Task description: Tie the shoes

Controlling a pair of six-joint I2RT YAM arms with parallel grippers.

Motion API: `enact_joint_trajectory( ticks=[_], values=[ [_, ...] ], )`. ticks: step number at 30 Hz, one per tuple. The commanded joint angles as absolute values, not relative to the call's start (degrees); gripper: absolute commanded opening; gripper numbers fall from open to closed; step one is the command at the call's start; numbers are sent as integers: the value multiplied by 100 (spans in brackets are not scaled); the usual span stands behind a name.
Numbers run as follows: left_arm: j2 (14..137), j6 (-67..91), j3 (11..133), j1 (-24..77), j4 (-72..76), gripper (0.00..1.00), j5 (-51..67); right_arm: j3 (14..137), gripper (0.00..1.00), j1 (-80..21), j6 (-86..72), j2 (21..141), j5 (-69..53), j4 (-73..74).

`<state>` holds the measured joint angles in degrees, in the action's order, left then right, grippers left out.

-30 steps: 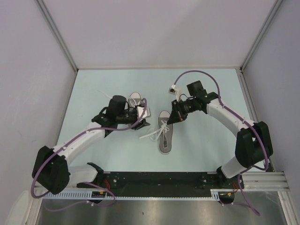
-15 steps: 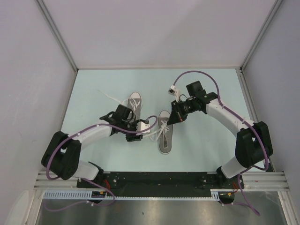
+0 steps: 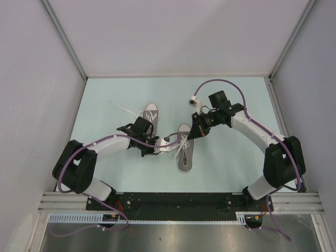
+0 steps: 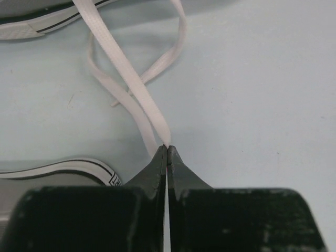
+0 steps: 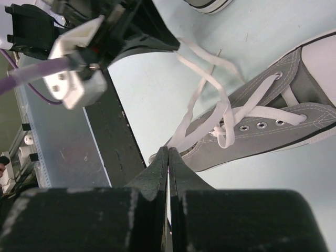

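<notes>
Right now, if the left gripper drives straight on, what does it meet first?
The flat white lace that the left gripper pinches; beyond it, probably the pale blue table top, depth unclear.

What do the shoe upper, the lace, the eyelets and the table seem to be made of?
The shoe upper: grey woven fabric, probably canvas, matte, with visible stitching.
The lace: flat white textile tape, soft, folding easily.
The eyelets: probably metal, small shiny rings.
The table: smooth, pale blue, matte sheet; material unclear.
</notes>
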<state>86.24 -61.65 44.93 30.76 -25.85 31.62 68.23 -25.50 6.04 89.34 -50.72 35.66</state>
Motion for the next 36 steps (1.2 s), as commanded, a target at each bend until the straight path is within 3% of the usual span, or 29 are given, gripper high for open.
enact_joint_trajectory(
  ticks=[1, 7, 13, 24, 33, 36],
  values=[
    [7885, -6451, 4947, 3103, -3312, 0, 3489, 6812, 0, -2540, 615, 8815, -4949, 3446],
    [7295, -6460, 5448, 3497, -4191, 0, 3876, 6812, 0, -2566, 475, 8824, -4922, 3191],
    [7409, -5749, 6045, 4376, -4070, 0, 4323, 6812, 0, -2619, 369, 8780, -4913, 3023],
    [8920, -2437, 7110, 5194, -1347, 0, 5000, 6812, 0, -2602, 352, 8780, -5010, 2900],
    [8824, -512, 5847, 5194, 1876, 2, 4396, 6812, 0, -2601, 360, 8798, -5062, 2918],
    [8745, 165, 5502, 5133, 2364, 9, 3938, 6812, 0, -2593, 360, 8833, -5080, 2927]
  ],
)
